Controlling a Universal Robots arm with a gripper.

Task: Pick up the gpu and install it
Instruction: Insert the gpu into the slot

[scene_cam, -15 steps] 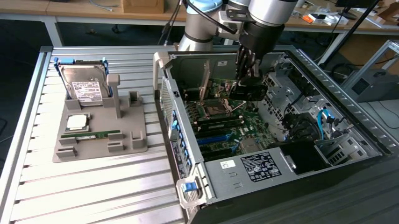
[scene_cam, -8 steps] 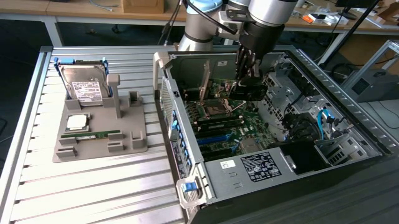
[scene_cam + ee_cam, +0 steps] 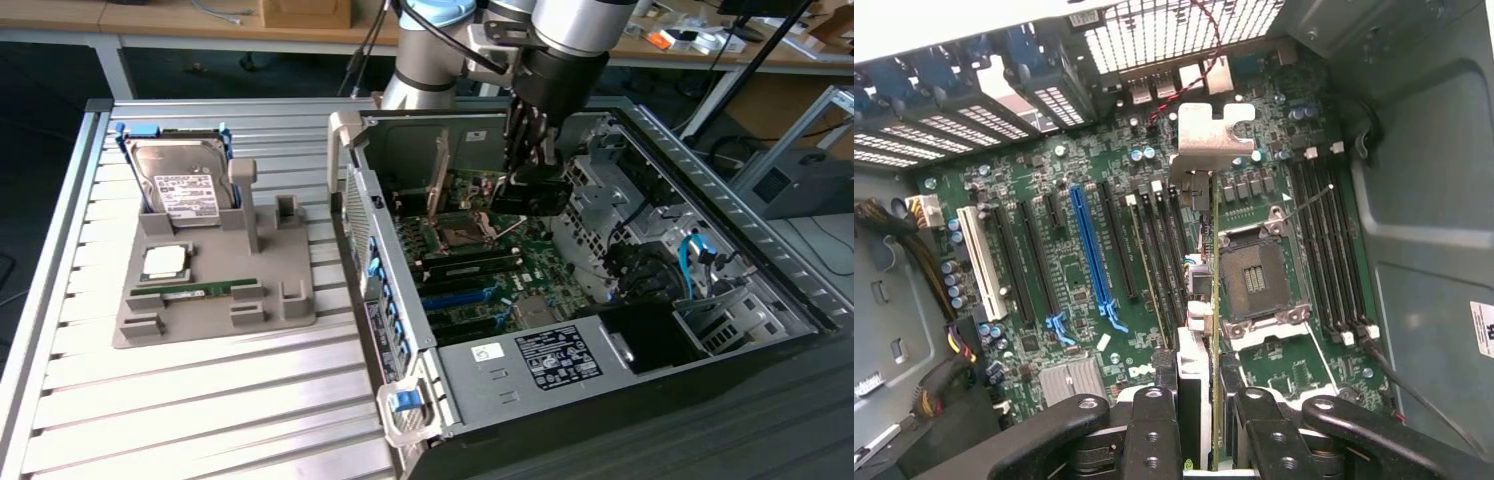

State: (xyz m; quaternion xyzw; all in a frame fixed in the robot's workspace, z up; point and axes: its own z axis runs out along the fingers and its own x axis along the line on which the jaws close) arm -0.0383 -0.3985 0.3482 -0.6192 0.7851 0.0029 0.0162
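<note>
My gripper (image 3: 525, 160) reaches down into the open computer case (image 3: 781, 275) and is shut on the gpu (image 3: 527, 195), a dark card held on edge above the motherboard (image 3: 501, 285). In the wrist view the gpu (image 3: 1211, 300) runs edge-on away from the gripper (image 3: 1206, 440), its silver bracket (image 3: 1209, 135) at the far end towards the case's rear grille. The card hangs over the black slots beside the CPU socket (image 3: 1254, 275). A long blue slot (image 3: 1092, 250) lies further off. I cannot tell whether the card touches the board.
On the slatted table a grey holder (image 3: 147, 330) carries a silver hard drive (image 3: 180, 185), a CPU chip (image 3: 163, 262) and a green memory stick (image 3: 194, 290). Inside the case sit a power supply (image 3: 561, 355), drive bays and cables (image 3: 694, 265). The gpu's upright bracket (image 3: 438, 175) stands close to the gripper.
</note>
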